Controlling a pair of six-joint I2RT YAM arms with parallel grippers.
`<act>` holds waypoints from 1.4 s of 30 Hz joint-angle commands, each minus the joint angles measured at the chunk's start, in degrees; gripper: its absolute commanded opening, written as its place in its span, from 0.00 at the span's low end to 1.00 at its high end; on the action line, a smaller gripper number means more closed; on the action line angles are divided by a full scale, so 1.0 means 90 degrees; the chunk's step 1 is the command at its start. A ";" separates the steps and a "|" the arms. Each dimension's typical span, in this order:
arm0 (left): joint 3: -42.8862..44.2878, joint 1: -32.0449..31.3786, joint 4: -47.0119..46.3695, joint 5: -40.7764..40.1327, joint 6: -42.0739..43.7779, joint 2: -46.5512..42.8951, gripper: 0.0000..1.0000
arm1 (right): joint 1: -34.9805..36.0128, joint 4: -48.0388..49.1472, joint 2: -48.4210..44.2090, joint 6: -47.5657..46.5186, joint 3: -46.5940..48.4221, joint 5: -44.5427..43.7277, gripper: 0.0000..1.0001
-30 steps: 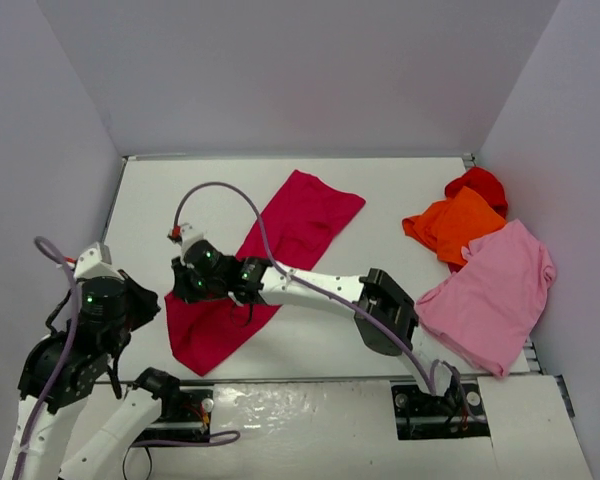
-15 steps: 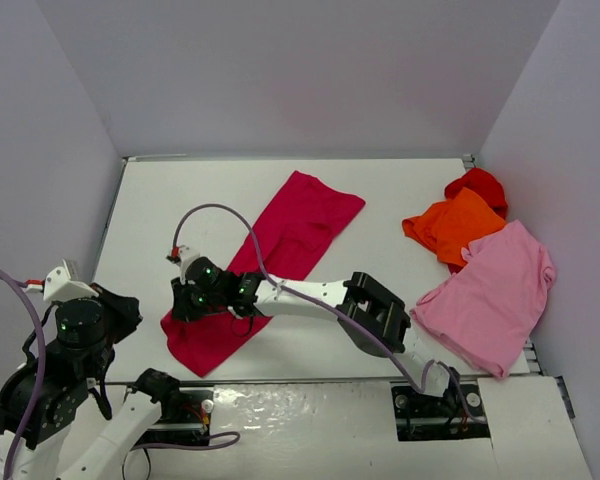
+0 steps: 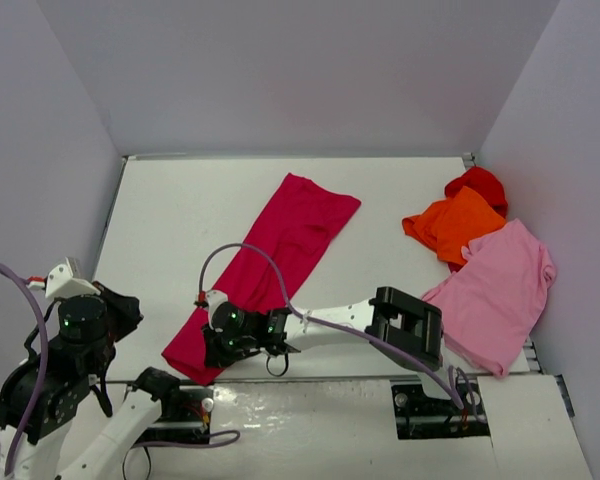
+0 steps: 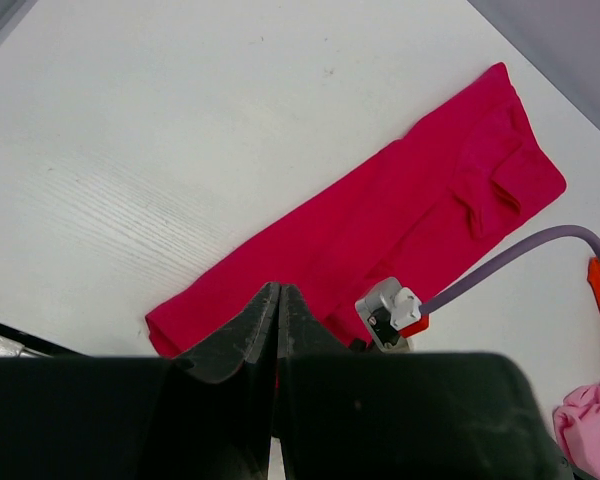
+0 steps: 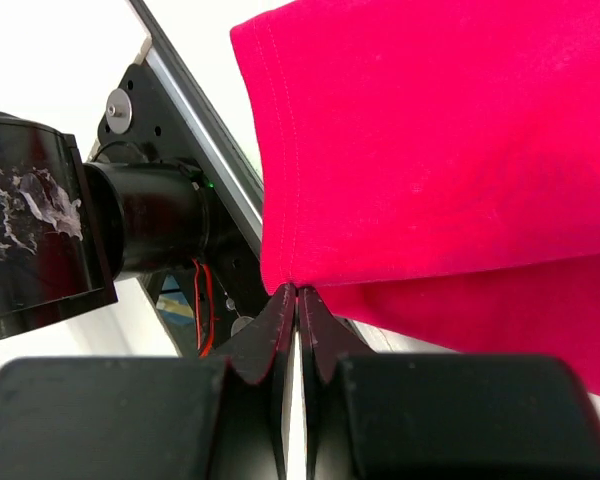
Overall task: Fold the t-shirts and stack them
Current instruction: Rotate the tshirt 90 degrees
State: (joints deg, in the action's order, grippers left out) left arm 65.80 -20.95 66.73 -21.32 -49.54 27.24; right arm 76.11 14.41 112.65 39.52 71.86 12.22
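Note:
The large crimson t-shirt lies folded into a long strip, slanting from the back middle of the table to its near left edge. It also shows in the left wrist view. My right gripper is low at the strip's near end. Its tips are shut on the hem corner of the crimson cloth. My left gripper hangs raised off the table's left side. It is shut, with nothing between its fingers. The orange, bright red and light pink t-shirts lie heaped at the right.
The table's near metal edge and the left arm's black base are right beside the held corner. The right arm's purple cable arches over the crimson strip. Grey walls enclose the table on three sides.
My right gripper has dragged the crimson shirt's near end toward the near edge, drawing the cloth out into a longer, narrower strip. The left arm has drawn back to the left.

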 commanded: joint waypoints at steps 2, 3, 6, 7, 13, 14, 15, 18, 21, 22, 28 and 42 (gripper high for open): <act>0.0259 -0.0026 -0.0118 -0.0058 0.0114 0.0227 0.01 | 0.0010 0.0149 -0.0323 0.0130 0.0149 -0.0136 0.09; 0.0264 -0.0026 -0.0112 -0.0041 0.0114 0.0239 0.01 | 0.0010 0.0072 -0.0293 0.0130 0.0225 -0.0130 0.30; 0.0254 -0.0026 -0.0097 -0.0030 0.0110 0.0241 0.01 | 0.0010 0.0013 -0.0358 0.0156 0.0248 -0.0283 0.69; 0.0246 -0.0026 -0.0092 -0.0031 0.0114 0.0235 0.01 | 0.0010 0.0010 -0.0408 0.0171 0.0221 -0.0373 0.76; 0.0096 -0.0026 -0.0432 0.0291 0.0439 0.0543 0.00 | -0.0285 -0.0260 -0.1056 0.0076 -0.0020 -0.1383 0.73; 0.0045 -0.0026 -0.0541 0.0489 0.0545 0.0725 0.00 | -0.0476 -0.0321 -0.1184 0.0076 -0.0093 -0.1583 0.67; -0.0039 -0.0026 -0.0608 0.0887 0.0615 0.1179 0.00 | -0.0925 -0.0376 -0.1394 0.0132 -0.0185 -0.1644 0.48; -0.0371 -0.0026 -0.0831 0.1932 0.0760 0.2288 0.00 | -0.2029 -0.0775 -0.1554 0.0006 -0.0182 -0.1621 0.10; -0.0997 -0.0018 -0.1552 0.3191 0.0673 0.2919 0.00 | -0.3109 -0.2044 -0.0991 -0.0487 0.0540 -0.1668 0.00; -0.1244 -0.0021 -0.1801 0.3478 0.0584 0.2969 0.00 | -0.3405 -0.2292 -0.0834 -0.0644 0.0784 -0.1733 0.00; -0.1775 -0.0020 -0.2032 0.3666 0.0426 0.3024 0.00 | -0.4283 -0.2652 0.0107 -0.0994 0.1678 -0.2009 0.00; -0.3191 -0.0026 -0.3434 0.4963 -0.0351 0.3560 0.00 | -0.5182 -0.2991 0.2000 -0.1532 0.2987 -0.2341 0.00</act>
State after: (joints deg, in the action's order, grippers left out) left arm 40.79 -21.04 46.51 14.44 -46.74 58.61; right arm 31.09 -10.16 127.50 28.14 95.48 -6.83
